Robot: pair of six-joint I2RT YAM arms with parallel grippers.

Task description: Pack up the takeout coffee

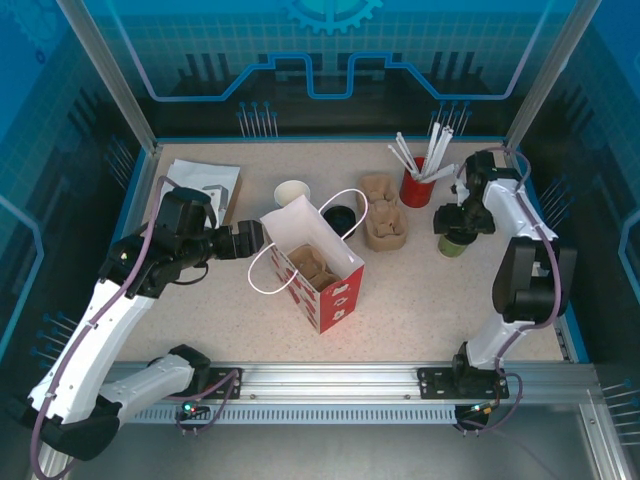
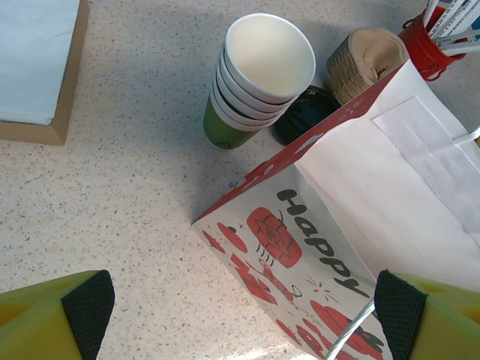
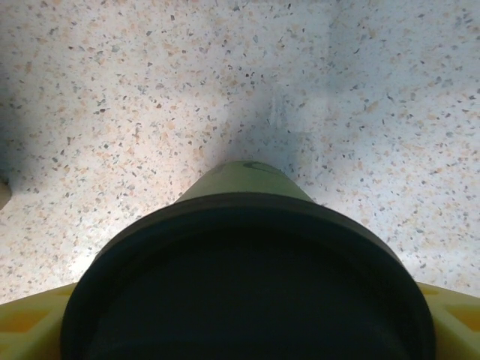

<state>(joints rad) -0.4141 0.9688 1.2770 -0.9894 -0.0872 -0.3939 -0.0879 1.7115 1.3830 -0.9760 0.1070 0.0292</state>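
Note:
The takeout coffee (image 1: 454, 241), a dark green cup under a black lid (image 3: 247, 285), stands upright on the table at the right. My right gripper (image 1: 462, 222) hangs right over it, with a yellow finger (image 3: 26, 322) on either side of the lid. The lid hides the pads, so contact cannot be judged. A red and white paper bag (image 1: 318, 268) stands open mid-table with a brown carrier (image 1: 312, 268) inside. My left gripper (image 1: 258, 237) is open at the bag's left side (image 2: 315, 247), and the bag's handle (image 2: 352, 334) passes by its right fingertip (image 2: 401, 307).
Behind the bag are a stack of unlidded cups (image 1: 292, 192), black lids (image 1: 340, 217), brown pulp carriers (image 1: 382, 212) and a red cup of white straws (image 1: 416, 185). A flat paper-lined tray (image 1: 205, 185) lies at the back left. Blue walls ring the table.

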